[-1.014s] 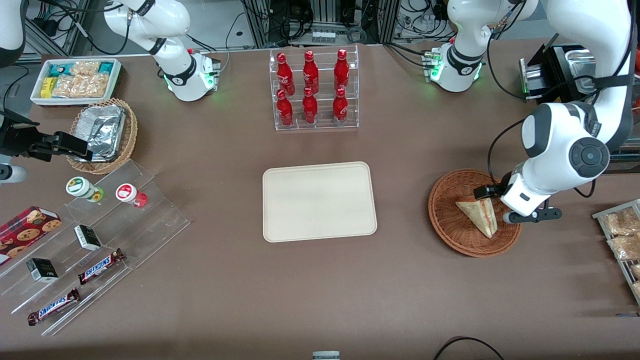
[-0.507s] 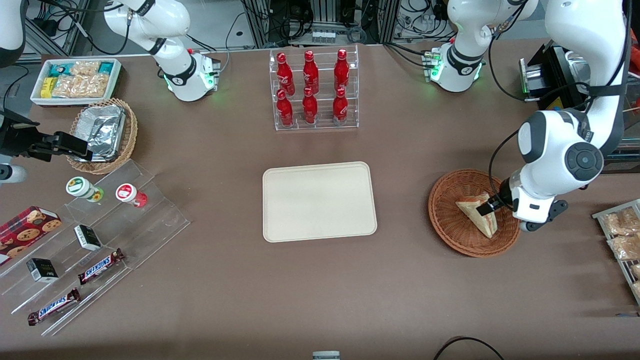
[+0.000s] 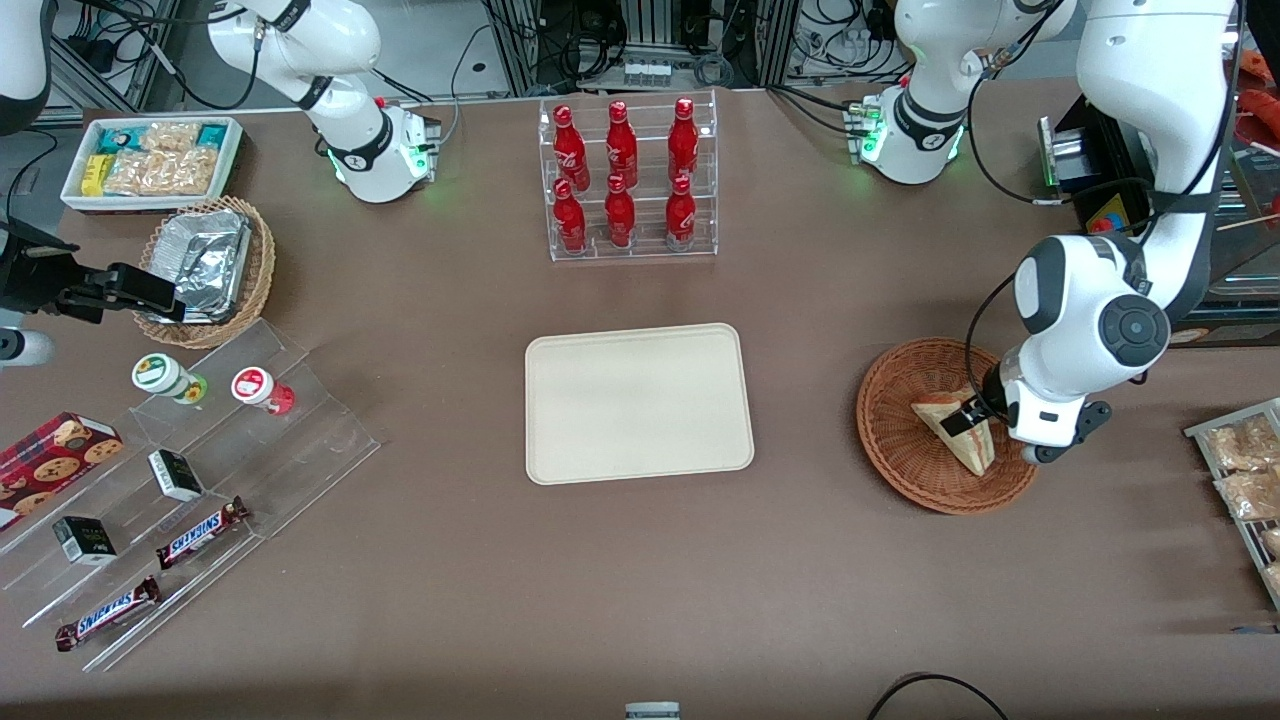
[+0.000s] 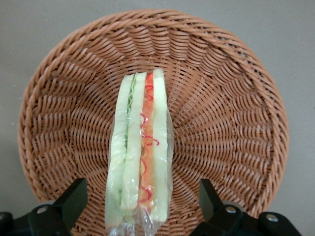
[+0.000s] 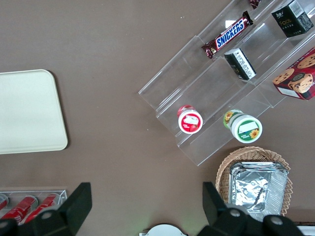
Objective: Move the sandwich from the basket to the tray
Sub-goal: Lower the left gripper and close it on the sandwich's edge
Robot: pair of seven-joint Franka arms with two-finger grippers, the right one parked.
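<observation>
The sandwich [image 3: 938, 413] is a plastic-wrapped wedge of pale bread with red and green filling. It lies in the reddish-brown wicker basket [image 3: 898, 455] toward the working arm's end of the table. In the left wrist view the sandwich [image 4: 141, 147] stands on edge in the basket [image 4: 231, 123]. My left gripper [image 3: 968, 420] is low over the basket and open. In the left wrist view the gripper [image 4: 141, 194] has one finger on each side of the sandwich, with a gap on both sides. The beige tray [image 3: 638, 402] lies bare at the table's middle.
A clear rack of red bottles [image 3: 628, 180] stands farther from the camera than the tray. A wire rack of snack packets [image 3: 1245, 480] lies beside the basket at the table's edge. A stepped acrylic shelf [image 3: 200, 470], a foil-filled tan basket [image 3: 205, 268] and a white snack bin [image 3: 152, 160] lie toward the parked arm's end.
My left gripper has turned and come down over the basket. Its fingers now straddle the sandwich. The sandwich and the basket have not moved.
</observation>
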